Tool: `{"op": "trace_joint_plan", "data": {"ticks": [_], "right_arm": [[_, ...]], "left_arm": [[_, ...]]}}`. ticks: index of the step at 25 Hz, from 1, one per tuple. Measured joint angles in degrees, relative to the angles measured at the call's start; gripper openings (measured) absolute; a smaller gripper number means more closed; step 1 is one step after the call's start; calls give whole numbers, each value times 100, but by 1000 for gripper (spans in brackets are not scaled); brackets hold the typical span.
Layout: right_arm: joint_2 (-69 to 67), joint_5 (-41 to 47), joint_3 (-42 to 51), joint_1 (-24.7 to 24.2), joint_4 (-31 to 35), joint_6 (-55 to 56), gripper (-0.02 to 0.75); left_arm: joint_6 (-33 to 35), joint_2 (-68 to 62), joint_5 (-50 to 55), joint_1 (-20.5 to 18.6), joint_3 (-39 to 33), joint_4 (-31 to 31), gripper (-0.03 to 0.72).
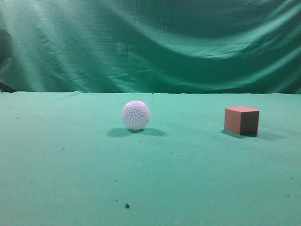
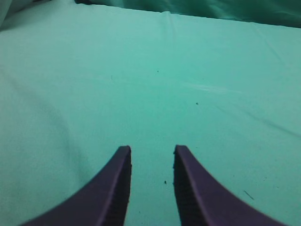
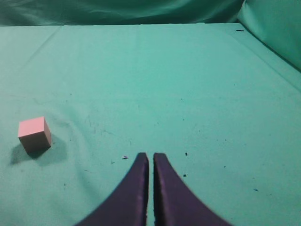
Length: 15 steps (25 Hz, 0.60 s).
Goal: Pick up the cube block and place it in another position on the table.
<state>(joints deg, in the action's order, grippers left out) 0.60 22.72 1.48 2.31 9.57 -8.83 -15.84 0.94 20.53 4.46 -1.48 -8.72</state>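
Note:
The reddish-brown cube block (image 1: 241, 120) rests on the teal-green table (image 1: 70, 155) at the right of the exterior view. It also shows in the right wrist view (image 3: 34, 134), far to the left of my right gripper (image 3: 151, 155), which is shut and empty with only a thin gap between its fingers. My left gripper (image 2: 152, 149) is open and empty over bare cloth, and the cube does not show in its view. Neither gripper shows in the exterior view.
A white dimpled ball (image 1: 136, 115) sits on the table left of the cube, about two and a half balls apart. A draped green backdrop cloth (image 1: 150, 42) hangs behind the table. Small dark specks (image 1: 127, 205) dot the cloth.

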Motion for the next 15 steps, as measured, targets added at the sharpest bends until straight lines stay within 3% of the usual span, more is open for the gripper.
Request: {"op": "trace_joint_plan", "data": {"ticks": [15], "right_arm": [[0, 0, 0, 0, 0, 0, 0]], "left_arm": [[0, 0, 0, 0, 0, 0, 262]]}}
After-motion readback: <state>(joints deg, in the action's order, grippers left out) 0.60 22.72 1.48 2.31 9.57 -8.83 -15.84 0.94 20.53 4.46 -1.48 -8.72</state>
